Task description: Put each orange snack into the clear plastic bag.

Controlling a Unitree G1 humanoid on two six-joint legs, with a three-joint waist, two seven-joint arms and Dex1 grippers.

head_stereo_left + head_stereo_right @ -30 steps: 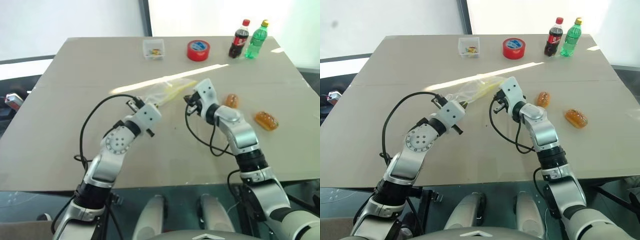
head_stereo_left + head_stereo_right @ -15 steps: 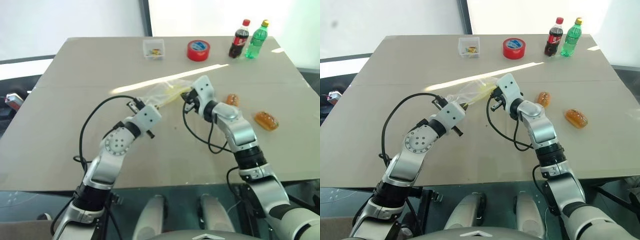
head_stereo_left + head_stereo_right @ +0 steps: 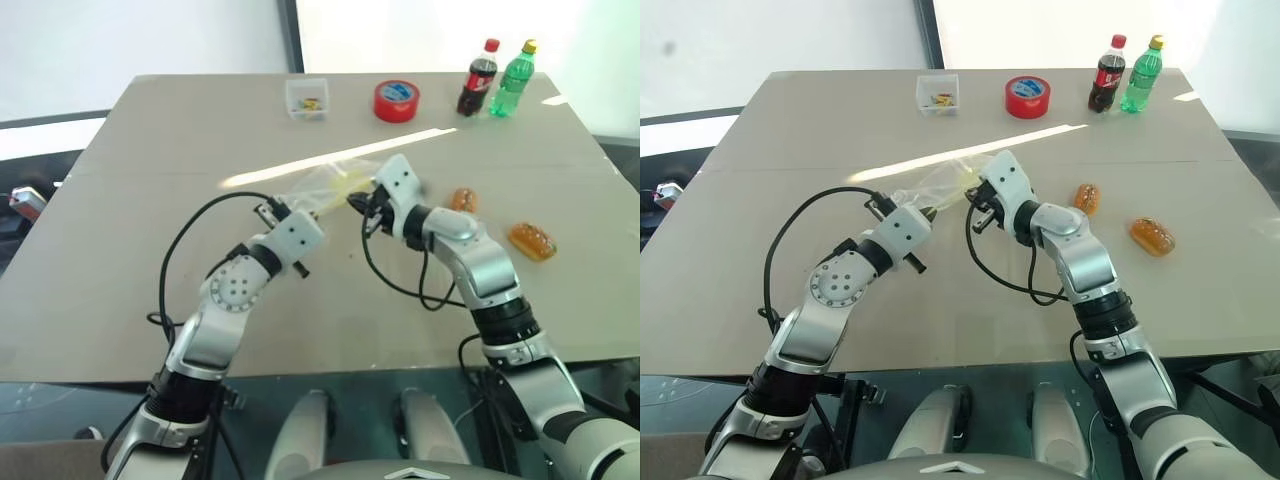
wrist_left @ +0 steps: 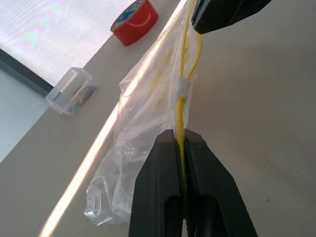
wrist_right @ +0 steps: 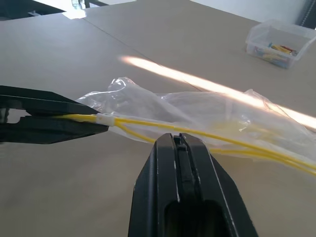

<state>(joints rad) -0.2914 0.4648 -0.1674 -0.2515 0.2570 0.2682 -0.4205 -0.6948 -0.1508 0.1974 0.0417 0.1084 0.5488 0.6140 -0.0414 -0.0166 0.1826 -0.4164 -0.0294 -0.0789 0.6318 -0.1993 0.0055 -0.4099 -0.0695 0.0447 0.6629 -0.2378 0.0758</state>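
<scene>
The clear plastic bag (image 3: 328,184) hangs from my left gripper just above the table's middle. My left gripper (image 4: 183,139) is shut on the bag's yellow seal strip (image 4: 184,74) at one end. My right gripper (image 5: 179,139) is shut and empty beside the same strip farther along; in the left eye view it sits at the bag's right edge (image 3: 358,201). Two orange snacks lie on the table to the right of the right arm: one close by (image 3: 463,200), the other farther right (image 3: 532,241). Neither gripper touches a snack.
At the table's far edge stand a small clear box (image 3: 307,98), a red tape roll (image 3: 397,100), a cola bottle (image 3: 479,78) and a green bottle (image 3: 513,78). Black cables loop from both wrists over the tan table (image 3: 150,150).
My right gripper has shifted left and slightly back toward the left gripper, staying shut and empty beside the bag's strip. The left gripper and both snacks have stayed put.
</scene>
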